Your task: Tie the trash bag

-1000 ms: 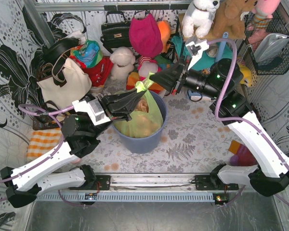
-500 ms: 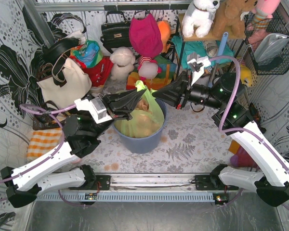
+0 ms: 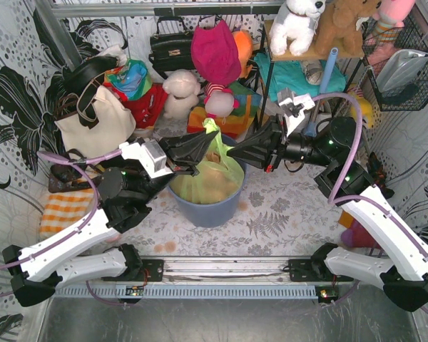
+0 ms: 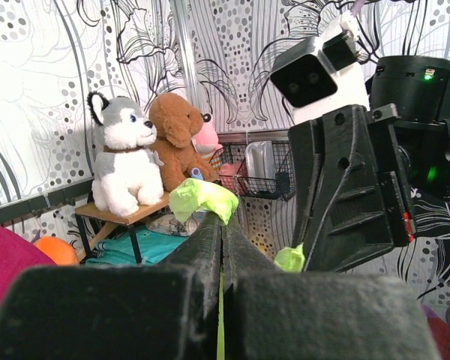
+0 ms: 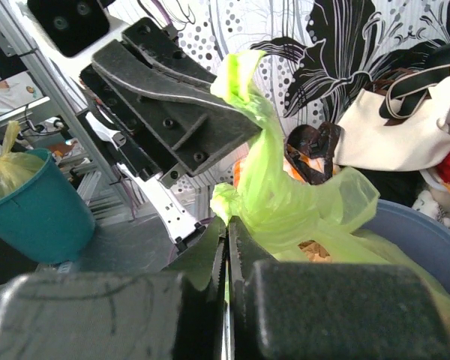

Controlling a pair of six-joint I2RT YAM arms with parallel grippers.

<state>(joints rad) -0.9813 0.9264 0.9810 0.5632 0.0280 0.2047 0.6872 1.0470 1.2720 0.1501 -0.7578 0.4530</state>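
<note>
Floral-print worktop [image 3: 285, 206] carries a blue-grey bin [image 3: 217, 210], and the green trash bag [image 3: 207, 182] sits inside it. Your left pincer [image 3: 205, 142] is clenched on the bag's bunched top. Your right pincer [image 3: 234, 152] is clenched on bag plastic just beside it. Both are above the bin rim. Stuffed toys [image 3: 296, 25] are at the back.

A blue-grey bin [image 3: 210, 210] stands mid-counter [image 3: 285, 206]. From it, a cream tote [image 3: 96, 122] leans at ten o'clock. A black handbag [image 3: 170, 50] hangs at eleven. A husky plush [image 3: 297, 25] and a brown plush [image 3: 340, 25] sit at one. A wire basket [image 3: 406, 75] is at two and an orange checked cloth [image 3: 63, 211] at nine.
</note>
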